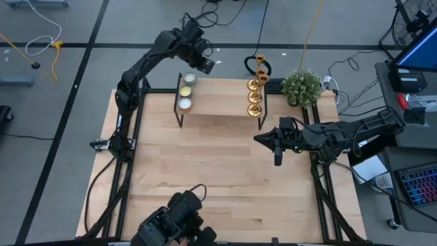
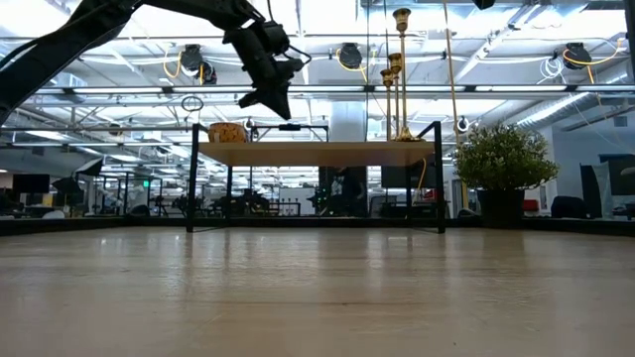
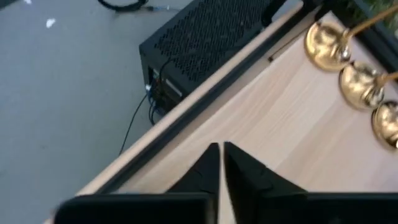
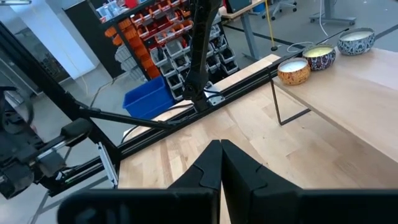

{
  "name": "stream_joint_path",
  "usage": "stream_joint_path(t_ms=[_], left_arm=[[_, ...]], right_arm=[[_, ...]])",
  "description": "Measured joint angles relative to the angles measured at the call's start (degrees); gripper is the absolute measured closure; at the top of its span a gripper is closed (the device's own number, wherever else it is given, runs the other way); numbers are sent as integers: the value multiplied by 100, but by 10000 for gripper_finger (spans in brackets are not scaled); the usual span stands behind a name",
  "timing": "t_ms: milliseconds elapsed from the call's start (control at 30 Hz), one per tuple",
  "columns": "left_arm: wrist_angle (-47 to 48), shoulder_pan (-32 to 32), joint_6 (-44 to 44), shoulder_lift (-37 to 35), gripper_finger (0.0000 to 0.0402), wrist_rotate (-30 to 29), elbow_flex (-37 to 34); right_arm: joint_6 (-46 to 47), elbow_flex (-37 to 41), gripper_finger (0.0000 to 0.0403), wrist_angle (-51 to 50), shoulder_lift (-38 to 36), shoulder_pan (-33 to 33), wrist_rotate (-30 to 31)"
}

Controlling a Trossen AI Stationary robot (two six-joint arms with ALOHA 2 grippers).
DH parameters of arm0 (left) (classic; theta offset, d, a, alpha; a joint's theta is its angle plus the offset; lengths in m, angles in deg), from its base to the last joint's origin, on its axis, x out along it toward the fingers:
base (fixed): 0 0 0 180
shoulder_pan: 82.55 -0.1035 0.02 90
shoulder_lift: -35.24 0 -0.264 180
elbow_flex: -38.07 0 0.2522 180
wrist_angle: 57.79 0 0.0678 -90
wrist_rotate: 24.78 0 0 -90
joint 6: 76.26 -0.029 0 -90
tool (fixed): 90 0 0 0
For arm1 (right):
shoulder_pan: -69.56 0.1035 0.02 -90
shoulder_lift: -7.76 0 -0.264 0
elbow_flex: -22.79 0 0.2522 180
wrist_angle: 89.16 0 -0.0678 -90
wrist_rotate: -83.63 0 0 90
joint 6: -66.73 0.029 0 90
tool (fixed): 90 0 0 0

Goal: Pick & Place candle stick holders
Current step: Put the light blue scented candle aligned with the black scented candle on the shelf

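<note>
Three gold candle stick holders stand upright on their round bases on the right end of a raised wooden shelf. The low view shows their stems, and the left wrist view shows their bases. My left gripper is shut and holds nothing. It hangs above the shelf's far left part, slanting down, well apart from the holders. My right gripper is shut and holds nothing. It hovers over the table's right side, in front of the shelf.
Three small candle tins sit on the shelf's left end, also seen in the right wrist view. A potted plant stands at the far right corner. A black perforated box stands on the floor beyond the table. Bare wood lies in front of the shelf.
</note>
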Motion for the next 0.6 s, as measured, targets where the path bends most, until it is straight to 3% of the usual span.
stream_joint_path(t_ms=[367, 600], left_arm=[[606, -4, -1175, 0, 399, -461, 0], [688, 41, -1942, 15, 400, -384, 0]], right_arm=[[2, 0, 403, 23, 0, -220, -153], [2, 0, 403, 48, 0, -247, -179]])
